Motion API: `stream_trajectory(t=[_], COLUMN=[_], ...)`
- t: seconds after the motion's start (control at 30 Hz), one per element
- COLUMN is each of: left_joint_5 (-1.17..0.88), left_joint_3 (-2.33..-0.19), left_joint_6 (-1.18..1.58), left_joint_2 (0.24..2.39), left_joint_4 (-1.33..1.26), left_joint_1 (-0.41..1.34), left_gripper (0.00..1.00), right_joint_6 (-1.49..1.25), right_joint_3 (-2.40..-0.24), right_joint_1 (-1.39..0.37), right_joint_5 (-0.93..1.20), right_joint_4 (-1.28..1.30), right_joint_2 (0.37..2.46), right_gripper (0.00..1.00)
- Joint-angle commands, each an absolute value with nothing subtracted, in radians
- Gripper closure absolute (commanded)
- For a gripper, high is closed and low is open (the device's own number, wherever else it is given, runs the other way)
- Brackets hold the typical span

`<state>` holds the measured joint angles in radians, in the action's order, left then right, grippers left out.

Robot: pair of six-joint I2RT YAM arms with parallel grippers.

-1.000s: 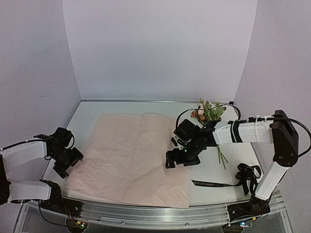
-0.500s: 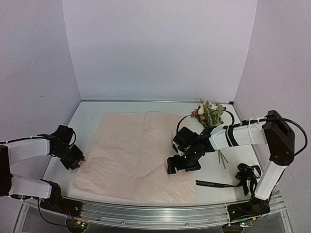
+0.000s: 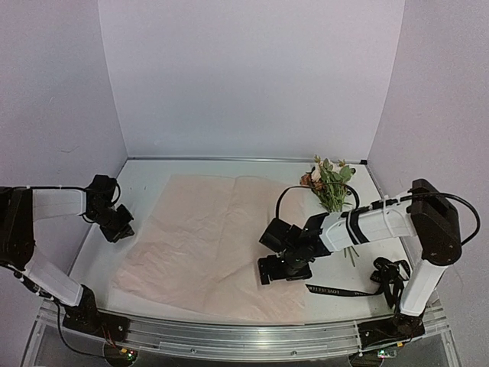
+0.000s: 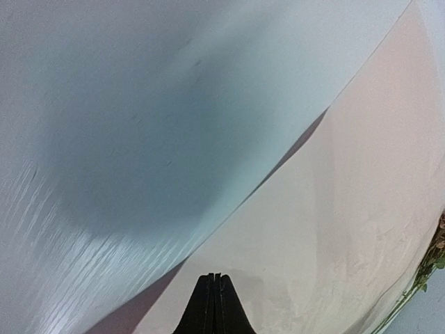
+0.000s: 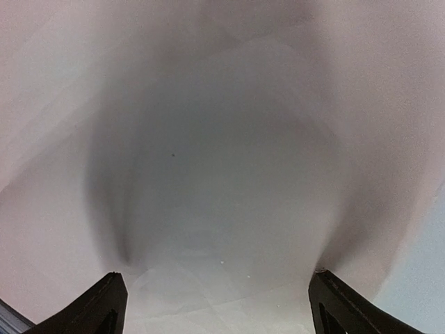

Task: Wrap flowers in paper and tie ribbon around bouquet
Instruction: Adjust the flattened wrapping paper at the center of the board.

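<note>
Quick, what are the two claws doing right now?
Left gripper: closed at the paper's edge; a grip on it cannot be told.
Right gripper: open over the paper, holding nothing.

A robotics lab booth: plain lilac walls (image 3: 252,76) around a white table (image 3: 145,180), aluminium rail (image 3: 229,334) in front.

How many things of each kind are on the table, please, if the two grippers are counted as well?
Paper: 1
Flower bunch: 1
Ribbon: 1
Grippers: 2 (left gripper, right gripper)
Total: 5
</note>
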<state>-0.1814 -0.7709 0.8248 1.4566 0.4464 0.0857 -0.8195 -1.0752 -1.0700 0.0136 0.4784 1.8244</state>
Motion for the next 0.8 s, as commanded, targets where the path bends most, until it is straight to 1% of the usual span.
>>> stream_trajectory(t=[0.0,0.03,0.1,0.13,0.17,0.23,0.33,0.37,0.5,0.6,0.77], left_joint_5=[-0.198,-0.18,-0.101,-0.061,-0.029,-0.004,0.042,0.052,0.093,0.117,0.122], left_joint_3=[-0.934,-0.962,-1.004,-1.013,-1.003,-0.956,-0.865,-0.835,-0.724,-0.662,-0.574], left_joint_6=[0.727,0.723,0.744,0.768,0.797,0.862,0.959,0.988,1.099,1.185,1.297], left_joint_2=[1.54,1.547,1.528,1.508,1.476,1.398,1.272,1.23,1.067,0.964,0.91], left_joint_4=[0.437,0.463,0.561,0.614,0.654,0.704,0.765,0.786,0.856,0.903,0.922], left_joint_1=[0.072,0.07,0.068,0.069,0.068,0.069,0.07,0.071,0.075,0.087,0.123], left_gripper=[0.94,0.88,0.65,0.59,0.53,0.33,0.13,0.1,0.05,0.01,0.0], right_joint_6=[-0.942,-0.941,-0.923,-0.917,-0.91,-0.891,-0.853,-0.845,-0.813,-0.793,-0.78], right_joint_3=[-1.148,-1.153,-1.156,-1.154,-1.152,-1.151,-1.15,-1.147,-1.135,-1.128,-1.124], right_joint_1=[-1.103,-1.099,-1.082,-1.068,-1.055,-1.027,-0.998,-0.988,-0.961,-0.945,-0.913], right_joint_5=[0.007,0.001,0.005,0.018,0.031,0.054,0.084,0.093,0.122,0.132,0.154], right_joint_4=[0.48,0.481,0.488,0.492,0.493,0.496,0.5,0.5,0.5,0.499,0.499], right_joint_2=[1.872,1.859,1.83,1.813,1.799,1.775,1.752,1.748,1.736,1.728,1.733], right_gripper=[0.07,0.06,0.04,0.04,0.04,0.04,0.03,0.03,0.02,0.02,0.02])
